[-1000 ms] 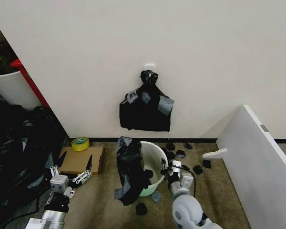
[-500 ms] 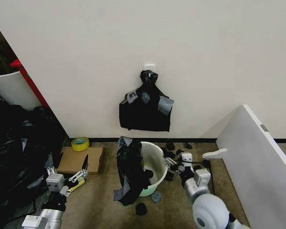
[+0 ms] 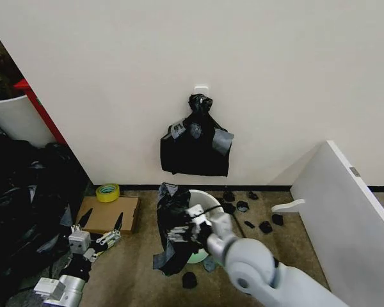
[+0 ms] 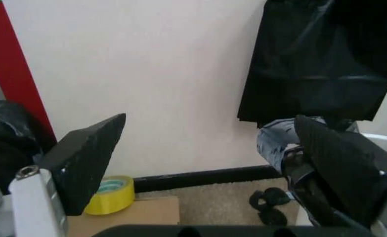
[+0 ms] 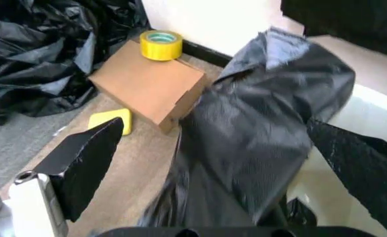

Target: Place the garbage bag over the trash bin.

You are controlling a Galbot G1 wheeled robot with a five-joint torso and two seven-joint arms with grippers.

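The left end effector [image 3: 101,228] sits low on the left side of the head view, over the brown floor and just in front of a flat cardboard box [image 3: 109,214]. Its two black fingers [image 4: 88,158] stand wide apart and hold nothing.

The right arm reaches across the middle of the head view. The right end effector [image 3: 184,229] is right at the garbage bag [image 3: 173,224], over the near side of the trash bin [image 3: 208,203]. In the right wrist view its two black fingers [image 5: 84,163] are spread wide, with the bag [image 5: 259,133] lying between them. They are not closed on it.

The garbage bag is draped over the left edge of the trash bin. Most of it hangs down the outside in a crumpled strip to the floor. The cream-white bin [image 5: 378,113] stands on the floor close to the wall, and its mouth is mostly uncovered.

A yellow tape roll [image 3: 107,192] rests at the far corner of the box. Small black scraps [image 3: 246,208] lie on the floor right of the bin. A heap of black bags [image 3: 22,192] is piled at the far left. On the wall above the bin hangs a knotted black bundle [image 3: 195,147] with grey patches. A white board [image 3: 345,211] leans at the right.
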